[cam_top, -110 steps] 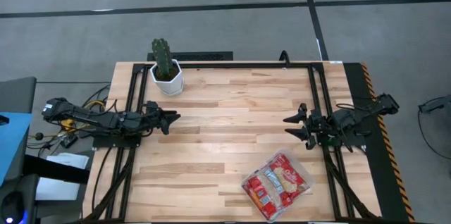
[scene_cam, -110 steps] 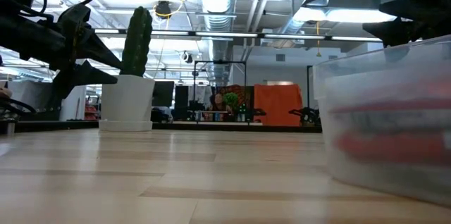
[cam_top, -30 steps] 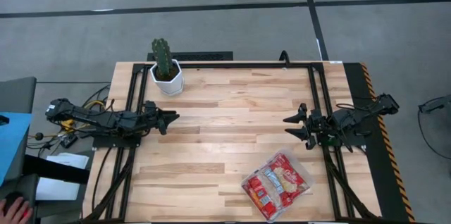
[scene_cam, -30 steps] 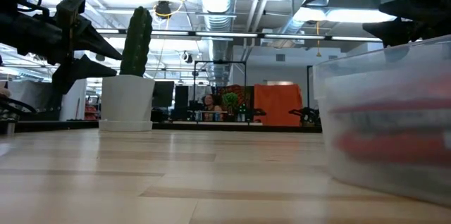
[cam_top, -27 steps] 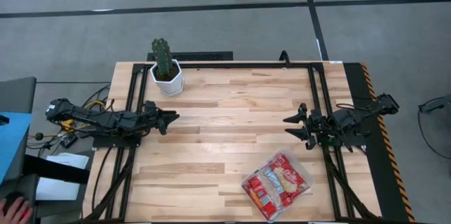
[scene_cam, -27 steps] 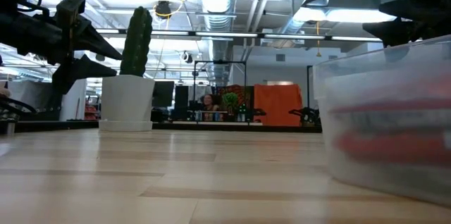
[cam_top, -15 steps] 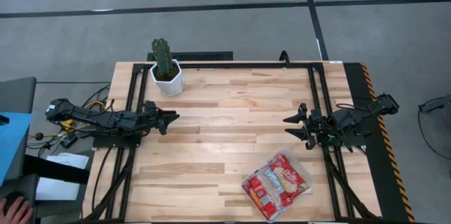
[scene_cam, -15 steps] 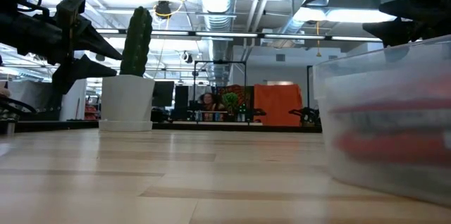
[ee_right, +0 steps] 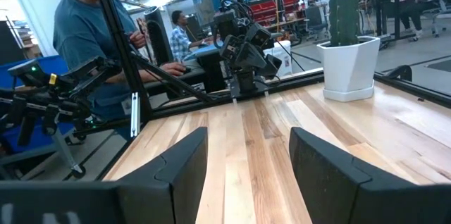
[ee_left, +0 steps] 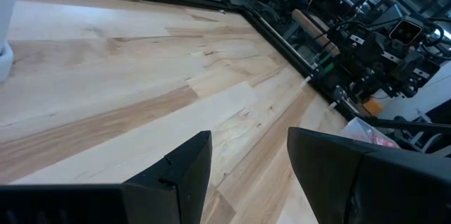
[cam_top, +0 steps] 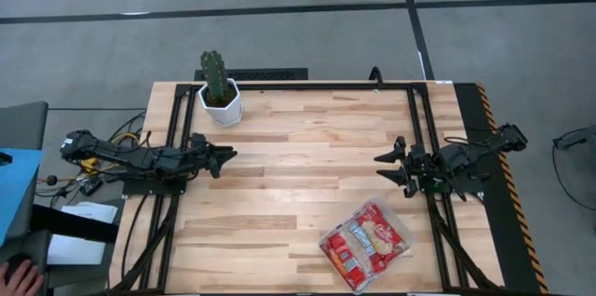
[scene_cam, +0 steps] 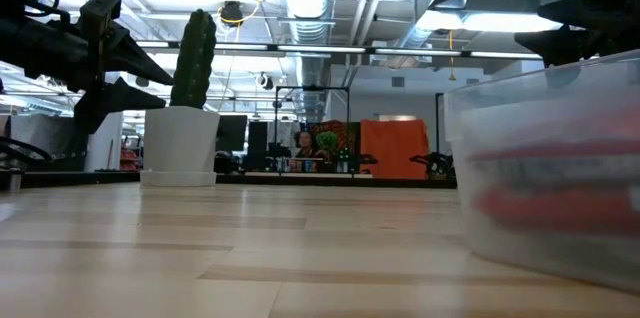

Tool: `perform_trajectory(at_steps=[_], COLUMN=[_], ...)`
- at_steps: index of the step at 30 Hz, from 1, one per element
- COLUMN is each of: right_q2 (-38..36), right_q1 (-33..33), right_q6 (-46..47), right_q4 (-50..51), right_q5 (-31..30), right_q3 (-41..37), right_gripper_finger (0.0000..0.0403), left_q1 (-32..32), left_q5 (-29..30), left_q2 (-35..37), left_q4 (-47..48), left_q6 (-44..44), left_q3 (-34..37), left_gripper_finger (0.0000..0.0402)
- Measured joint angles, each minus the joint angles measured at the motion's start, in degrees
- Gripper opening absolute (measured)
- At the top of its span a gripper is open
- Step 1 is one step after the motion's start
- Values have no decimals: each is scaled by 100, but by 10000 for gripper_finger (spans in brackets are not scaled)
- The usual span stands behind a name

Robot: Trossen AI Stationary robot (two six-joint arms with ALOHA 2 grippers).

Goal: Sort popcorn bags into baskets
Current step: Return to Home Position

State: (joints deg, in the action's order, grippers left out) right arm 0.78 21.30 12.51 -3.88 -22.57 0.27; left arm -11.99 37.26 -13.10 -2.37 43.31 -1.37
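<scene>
Several red popcorn bags [cam_top: 365, 243] with pale yellow and grey-blue parts lie packed in the clear plastic basket [cam_top: 328, 240], which rests flat on the table near its near-right corner; in the low view the basket [scene_cam: 545, 173] fills the right side. My left gripper [cam_top: 230, 156] hovers open above the table's left side, pointing right. My right gripper [cam_top: 382, 168] hovers open above the right side, pointing left, farther from the near edge than the basket. Neither is close to a bag.
A white pot with a green cactus [cam_top: 219, 91] stands at the far-left corner. Black rails [cam_top: 317, 85] frame the table. Bare wood [cam_top: 298, 175] lies between the two grippers. A person's hand [cam_top: 14, 273] shows off the table's left, and people sit beyond it in the right wrist view.
</scene>
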Motion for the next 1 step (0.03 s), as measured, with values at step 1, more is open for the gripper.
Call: perform_trajectory(at_steps=[1], right_q2=[0], right_q1=[-1], right_q6=[0], right_q4=[0], right_q5=[-2], right_q3=[0], right_gripper_finger=[225], left_q1=[0], left_q5=[1], left_q2=[0], left_q4=[0], left_q6=[0], left_q3=[0], left_gripper_finger=[177])
